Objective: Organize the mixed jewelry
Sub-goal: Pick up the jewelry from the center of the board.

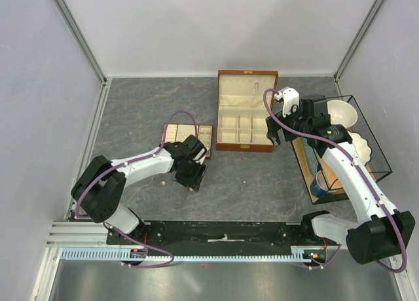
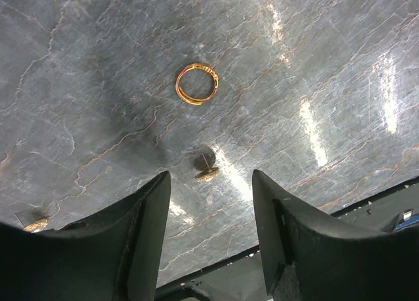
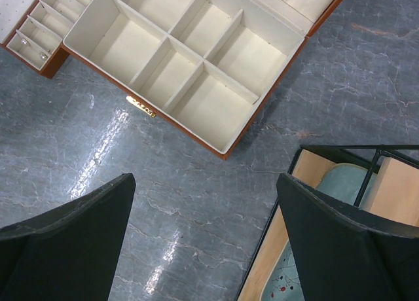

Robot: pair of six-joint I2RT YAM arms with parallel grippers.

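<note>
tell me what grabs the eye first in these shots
A gold ring lies on the grey table in the left wrist view, with a small stud nearer the open left gripper. At the table's middle, seen from above, stands an open wooden box, its cream compartments looking empty.

Left arm (image 1: 141,162), right arm (image 1: 357,180): white link shells, black joint housings. Purple cable (image 1: 180,114) loops off each wrist. Left end effector (image 2: 211,175), right end effector (image 3: 204,178): matte black wedge fingers. Black base plate (image 1: 222,234) at 6 o'clock.
</note>
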